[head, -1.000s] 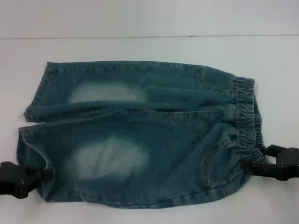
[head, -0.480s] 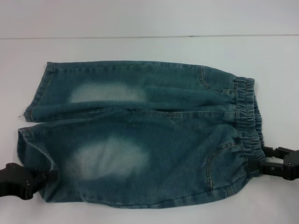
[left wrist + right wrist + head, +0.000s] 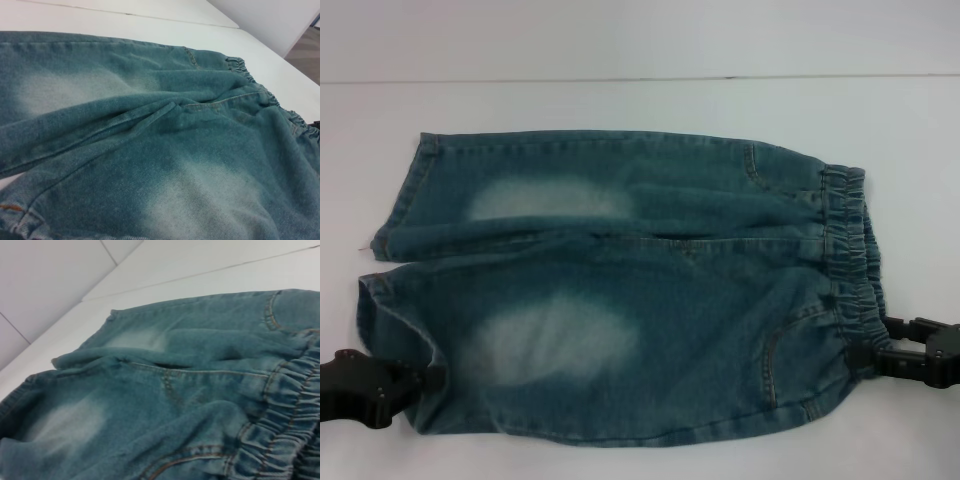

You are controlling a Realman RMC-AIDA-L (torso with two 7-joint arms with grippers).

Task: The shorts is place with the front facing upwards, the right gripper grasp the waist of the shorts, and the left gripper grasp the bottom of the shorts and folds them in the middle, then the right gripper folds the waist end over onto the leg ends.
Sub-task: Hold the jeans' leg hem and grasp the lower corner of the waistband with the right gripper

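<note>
A pair of denim shorts [image 3: 620, 290] lies flat on the white table [image 3: 620, 100], front side up, with the two legs pointing left and the elastic waistband [image 3: 850, 250] gathered on the right. Each leg carries a pale faded patch, and the far leg is separated from the near one by a shallow crease running across the middle. The left gripper [image 3: 425, 378] sits at the near left corner, its dark fingertips touching the hem of the near leg; the cloth hides the tips, so whether it has closed on the hem cannot be told. The right gripper [image 3: 868, 358] sits at the near right corner, fingertips against the near end of the waistband, and its jaws are open. Both wrist views show the denim up close, with its orange stitching [image 3: 170, 385] and the ruffled waistband.
</note>
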